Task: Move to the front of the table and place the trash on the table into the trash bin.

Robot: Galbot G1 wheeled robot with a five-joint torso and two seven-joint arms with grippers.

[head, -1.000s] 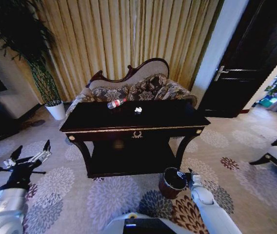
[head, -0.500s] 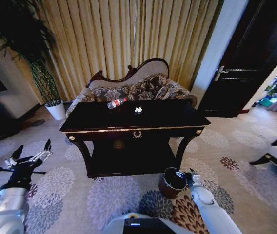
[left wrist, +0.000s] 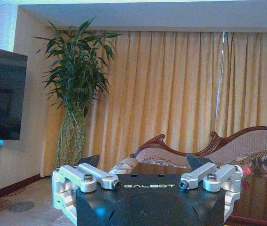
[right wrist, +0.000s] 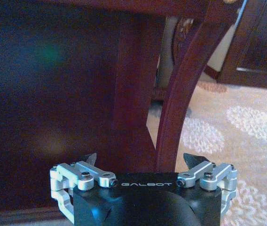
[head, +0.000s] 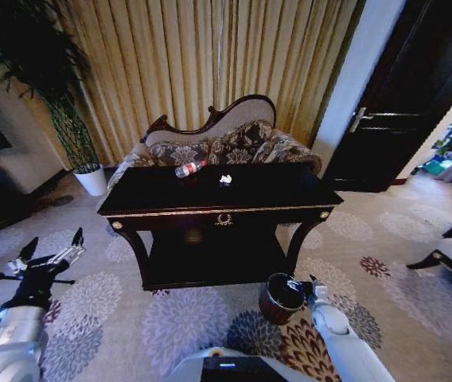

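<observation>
Nearest, low at the left over the flowered carpet [head: 186, 318]: left gripper [head: 51, 248], fingers spread wide, nothing between them. Same gripper in the left wrist view [left wrist: 143, 165], dark fingertips [left wrist: 90, 160] apart, aimed toward curtains [left wrist: 171, 94] and a tall plant [left wrist: 77, 84].

Low at the right: right gripper [head: 301, 284], just beside the trash bin [head: 278, 298]; released too in the right wrist view [right wrist: 143, 160], fingertips well apart, empty, pointed at a curved leg of the table [right wrist: 180, 94].

Trash bin on the carpet, in front of the table's [head: 250, 195] right leg, dark inside.

Farther, on the tabletop toward its back edge: clear bottle [head: 189, 169] lying on its side, and just right of it, apart, a small white paper scrap [head: 225, 180].

Behind the table, a patterned sofa [head: 226, 143], then the curtains; white plant pot [head: 92, 181] at far left, dark door [head: 401, 95] at far right.
</observation>
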